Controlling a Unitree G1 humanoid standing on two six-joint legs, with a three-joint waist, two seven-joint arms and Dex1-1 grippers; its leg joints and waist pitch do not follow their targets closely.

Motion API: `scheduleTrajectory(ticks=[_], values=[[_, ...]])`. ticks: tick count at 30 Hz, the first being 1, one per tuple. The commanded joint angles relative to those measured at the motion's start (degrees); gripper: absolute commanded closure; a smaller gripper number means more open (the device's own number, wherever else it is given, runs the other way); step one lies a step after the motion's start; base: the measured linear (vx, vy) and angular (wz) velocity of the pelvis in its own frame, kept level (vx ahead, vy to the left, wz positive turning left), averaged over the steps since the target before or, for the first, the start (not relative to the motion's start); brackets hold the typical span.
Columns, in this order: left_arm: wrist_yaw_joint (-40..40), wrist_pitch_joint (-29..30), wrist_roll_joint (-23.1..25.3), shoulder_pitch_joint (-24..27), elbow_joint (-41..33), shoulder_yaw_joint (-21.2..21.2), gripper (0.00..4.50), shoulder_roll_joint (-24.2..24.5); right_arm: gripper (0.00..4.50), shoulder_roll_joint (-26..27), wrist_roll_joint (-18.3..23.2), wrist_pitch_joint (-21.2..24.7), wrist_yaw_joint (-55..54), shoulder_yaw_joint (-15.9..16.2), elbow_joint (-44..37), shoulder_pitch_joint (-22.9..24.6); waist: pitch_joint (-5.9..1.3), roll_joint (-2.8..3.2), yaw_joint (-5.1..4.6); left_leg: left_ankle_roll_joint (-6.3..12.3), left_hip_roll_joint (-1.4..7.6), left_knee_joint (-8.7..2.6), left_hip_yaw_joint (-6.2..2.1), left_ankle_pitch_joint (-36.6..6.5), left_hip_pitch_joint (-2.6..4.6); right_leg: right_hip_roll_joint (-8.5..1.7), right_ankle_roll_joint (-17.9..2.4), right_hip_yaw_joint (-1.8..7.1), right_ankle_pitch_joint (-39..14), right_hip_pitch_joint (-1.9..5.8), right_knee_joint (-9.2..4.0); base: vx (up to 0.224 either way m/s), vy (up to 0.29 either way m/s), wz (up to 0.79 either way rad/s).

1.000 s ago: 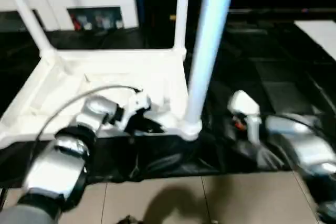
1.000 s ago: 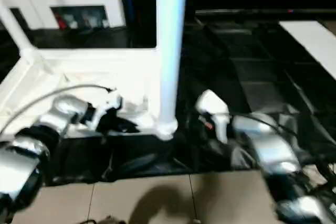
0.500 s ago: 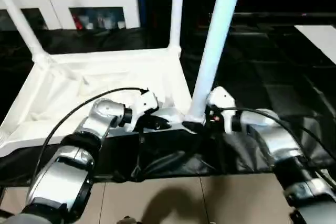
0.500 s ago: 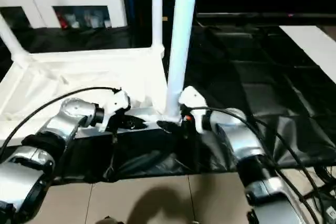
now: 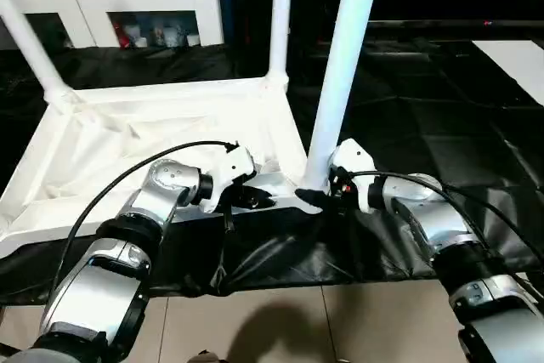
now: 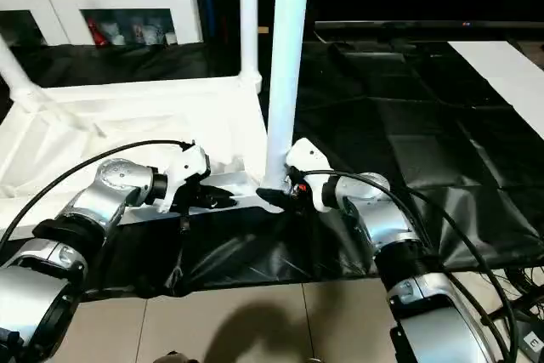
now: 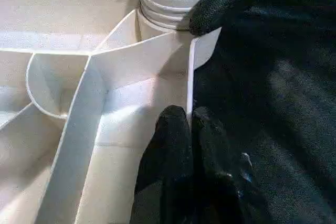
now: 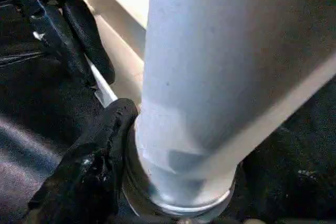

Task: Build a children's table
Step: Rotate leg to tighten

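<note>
Tabletop: white ribbed plastic rectangular tabletop (image 5: 161, 138) lies underside up on crinkled black sheeting (image 5: 442, 116).
Near leg: long white tubular leg (image 5: 340, 82) stands in the near right corner socket.
Left gripper (image 7: 188, 129): fingers pinched together on the tabletop's near rim.
Right gripper (image 5: 313, 199): closed around that leg's base.
Room: white glass-door cabinet (image 5: 136, 6) beyond; tiled floor (image 5: 297, 320) at the near edge.

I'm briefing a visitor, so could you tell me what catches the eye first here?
The upturned white tabletop on the black sheet, with legs standing up from its corners. At its near corner the right hand grips the base of the nearest leg, while the left hand pinches the tabletop's rim beside it.
</note>
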Motion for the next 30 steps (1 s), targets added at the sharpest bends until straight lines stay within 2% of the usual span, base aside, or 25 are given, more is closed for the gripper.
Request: scheduleTrajectory(ticks=[1,5,6,9,10,12,13,16,17,18,19,22,23,24,26,27,29,30], values=[[2.37,1.6,0.33,1.26,1.7,0.49,4.5,0.57,1.76,0.28,-1.64,-0.85,-1.14,0.39,2.28,-1.21,-3.69,-0.57,0.2,2.0,0.69,-4.11,0.12,-14.12,0.25,-2.59,-13.21,2.02,-13.02,2.82,-4.64,0.0,0.0,0.0],[5.53,2.69,0.57,0.76,1.71,0.92,4.5,0.01,1.77,1.28,-2.02,-1.67,-2.31,0.2,3.8,-0.8,-3.66,-0.59,-0.02,1.66,0.71,-4.16,0.11,-14.97,0.31,-2.59,-13.17,2.06,-13.86,2.78,-4.76,0.0,0.0,0.0],[8.91,3.55,1.08,0.54,1.7,0.98,4.5,-1.11,1.77,2.51,-2.23,-1.11,-5.65,-0.47,4.38,0.07,-3.62,-0.54,-0.06,1.65,0.7,-4.21,0.11,-15.07,0.36,-2.53,-13.25,2.05,-13.88,2.72,-4.77,0.0,0.0,0.0],[11.84,4.64,1.47,0.51,1.3,1.0,4.5,-2.44,1.77,4.14,-2.22,-0.45,-9.79,-1.26,4.92,0.89,-3.58,-0.55,-0.1,1.22,0.67,-4.3,0.06,-15.51,0.47,-2.59,-12.83,2.09,-15.1,2.64,-4.98,0.0,0.0,0.0],[15.88,7.04,0.86,0.52,0.4,1.75,4.5,-5.57,1.77,8.13,-1.45,0.69,-17.35,-3.15,5.27,2.01,-3.48,-0.01,-0.25,1.04,0.78,-4.41,0.09,-16.01,0.5,-2.66,-13.01,2.26,-15.29,2.39,-4.97,0.0,0.0,0.0],[19.61,8.22,0.9,0.53,-0.08,1.65,4.5,-8.91,1.77,12.91,-0.41,1.22,-24.23,-5.06,6.64,2.24,-3.47,-0.08,-0.34,0.25,0.76,-4.64,-0.01,-16.63,0.73,-2.51,-12.64,2.19,-15.62,2.33,-5.19,0.0,0.0,0.0],[19.74,8.23,0.9,0.52,-0.07,1.65,4.5,-9.01,1.77,13.07,-0.4,1.24,-24.45,-5.1,6.71,2.22,-3.56,-0.29,-0.44,0.28,0.63,-4.69,-0.05,-16.78,0.71,-2.53,-12.37,2.09,-16.25,2.49,-5.26,0.0,0.0,0.0],[24.45,8.94,1.77,0.17,0.49,0.56,4.5,-13.31,1.77,20.39,0.08,-0.48,-29.94,-5.36,10.55,-0.02,-3.58,0.53,-0.73,0.53,0.44,-4.78,-0.08,-18.23,0.76,-2.55,-11.29,2.14,-18.4,2.25,-5.85,0.0,0.0,0.0],[25.08,8.96,2.0,0.13,0.6,0.38,4.5,-13.77,1.77,21.47,0.01,-1.09,-30.51,-5.24,11.06,-0.5,-3.51,0.46,-0.82,0.48,0.36,-4.84,-0.12,-18.78,0.74,-2.49,-10.9,2.11,-19.3,2.27,-5.99,0.0,0.0,0.0],[25.86,8.64,2.6,0.11,0.75,-0.06,4.5,-14.19,1.77,22.75,-0.23,-2.35,-30.57,-4.74,11.31,-1.2,-3.52,0.84,-0.98,0.23,0.28,-4.94,-0.26,-20.25,0.85,-2.47,-10.34,1.96,-21.12,2.27,-6.18,0.0,0.0,0.0],[25.98,8.6,2.67,0.11,0.76,-0.11,4.5,-14.23,1.77,22.86,-0.28,-2.5,-30.52,-4.65,11.31,-1.27,-3.47,0.71,-1.17,0.3,0.23,-5.01,-0.34,-21.58,0.85,-2.45,-9.68,1.9,-22.69,2.24,-6.41,0.0,0.0,0.0],[26.56,8.82,3.45,0.43,-0.14,-0.31,4.5,-14.08,1.77,22.49,-2.04,-4.62,-30.12,-4.22,10.52,-1.46,-3.45,0.81,-1.32,0.24,0.3,-5.2,-0.47,-23.3,1.0,-2.39,-9.12,1.91,-23.6,2.14,-6.6,0.0,0.0,0.0],[26.46,8.84,3.49,0.55,-0.41,-0.26,4.5,-13.9,1.77,22.11,-2.19,-5.26,-29.81,-4.37,10.29,-1.39,-3.46,0.68,-1.31,0.28,0.34,-5.23,-0.48,-23.3,0.99,-2.44,-9.13,1.92,-23.48,2.17,-6.61,0.0,0.0,0.0],[26.47,8.91,3.55,0.64,-0.58,-0.19,4.5,-13.82,1.24,21.93,-2.24,-5.72,-29.73,-4.56,10.33,-1.4,-3.5,0.74,-1.32,0.39,0.34,-5.27,-0.5,-23.06,0.93,-2.44,-9.2,1.96,-23.02,2.21,-6.56,0.0,0.0,0.0],[23.88,7.54,3.31,1.32,-1.55,-0.2,4.5,-12.37,1.1,19.43,-0.85,-6.64,-26.06,-5.84,9.55,-0.87,-3.52,0.77,-1.3,0.59,0.41,-5.3,-0.49,-23.13,0.91,-2.5,-9.29,1.97,-22.63,2.2,-6.58,0.0,0.0,0.0],[21.93,6.29,3.04,1.78,-2.16,-0.25,4.5,-11.42,0.92,17.81,0.06,-6.98,-23.23,-6.33,8.81,-0.51,-3.55,0.6,-1.35,0.98,0.41,-5.33,-0.51,-22.89,0.7,-2.48,-9.43,1.94,-21.93,2.39,-6.52,0.0,0.0,0.0],[18.14,4.76,2.11,2.6,-3.27,-0.15,4.5,-9.96,0.7,14.79,1.02,-7.88,-18.45,-6.38,7.34,0.03,-3.74,0.54,-1.29,1.79,0.5,-5.21,-0.43,-21.68,0.57,-2.5,-9.92,2.0,-19.71,2.6,-6.3,0.0,0.0,0.0],[15.78,3.51,1.44,3.13,-3.95,-0.08,4.5,-9.3,0.64,13.11,0.95,-7.88,-16.47,-6.02,6.73,0.2,-3.91,0.49,-1.2,2.35,0.49,-5.07,-0.26,-19.59,0.44,-2.44,-10.66,2.08,-16.67,2.76,-6.07,0.0,0.0,0.0]])
